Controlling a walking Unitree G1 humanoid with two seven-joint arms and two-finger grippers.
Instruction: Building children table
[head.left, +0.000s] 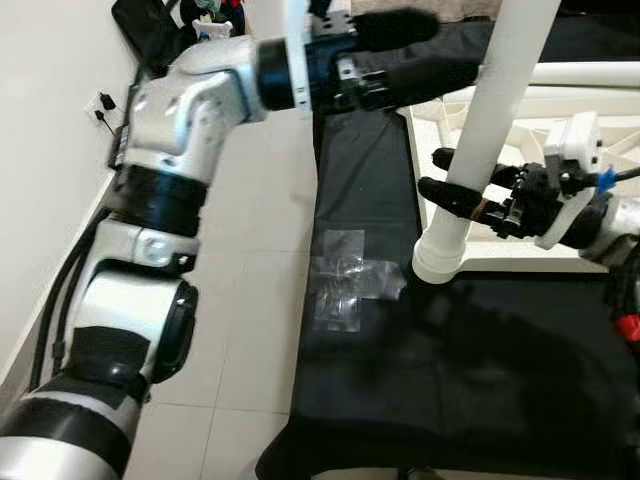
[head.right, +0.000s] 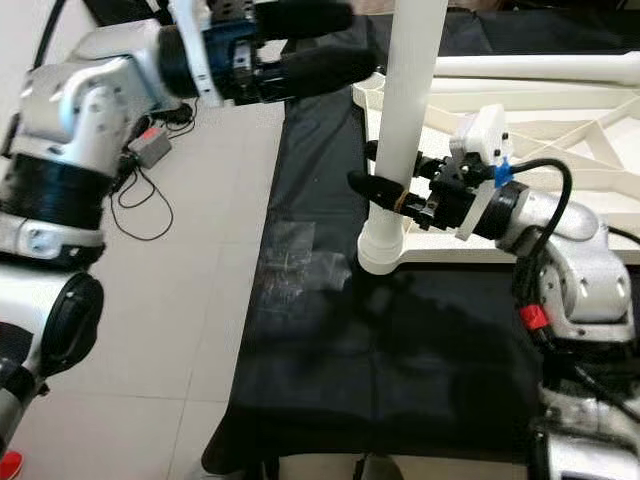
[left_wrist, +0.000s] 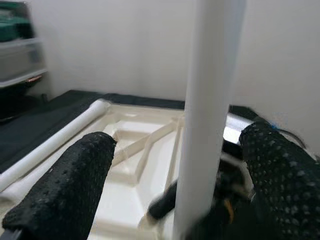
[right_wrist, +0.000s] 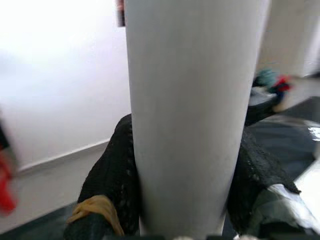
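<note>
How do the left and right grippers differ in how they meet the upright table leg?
The right gripper is shut on the upright table leg low down, near the tabletop; the left gripper sits higher, open, fingers apart from the leg. Both have black fingers.

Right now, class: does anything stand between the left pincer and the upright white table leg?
Nothing visible does. The left pincer is open, with the white table leg still beyond its fingertips and only open gap between. Lower down, the right pincer is shut on the same leg.
</note>
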